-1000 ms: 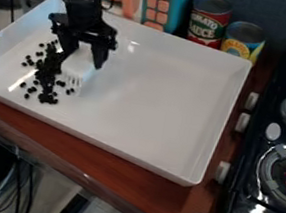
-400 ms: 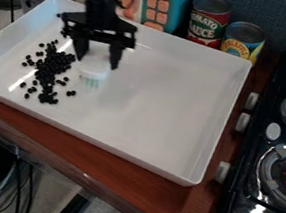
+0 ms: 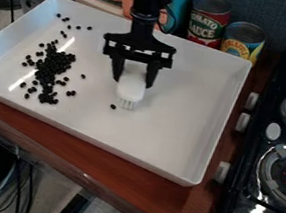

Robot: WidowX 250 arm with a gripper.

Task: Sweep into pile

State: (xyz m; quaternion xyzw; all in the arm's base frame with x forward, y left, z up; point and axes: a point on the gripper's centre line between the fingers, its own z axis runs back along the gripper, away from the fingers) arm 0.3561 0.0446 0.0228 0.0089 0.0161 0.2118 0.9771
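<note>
"Where's the pincer (image 3: 133, 83)?"
"Near the middle of the white tray (image 3: 178, 114), clamped on a white brush (image 3: 131, 91), bristles downward."
"And the black pieces (image 3: 52, 67)?"
"Mostly clustered in the tray's left part in view, some scattered around; one lies near the bristles."

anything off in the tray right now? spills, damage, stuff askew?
Nothing looks damaged. Only oddity: strays off the main pile of black pieces in the tray. One lone piece lies just left of the brush bristles in the image, and a loose scatter sits toward the upper-left corner.
</note>
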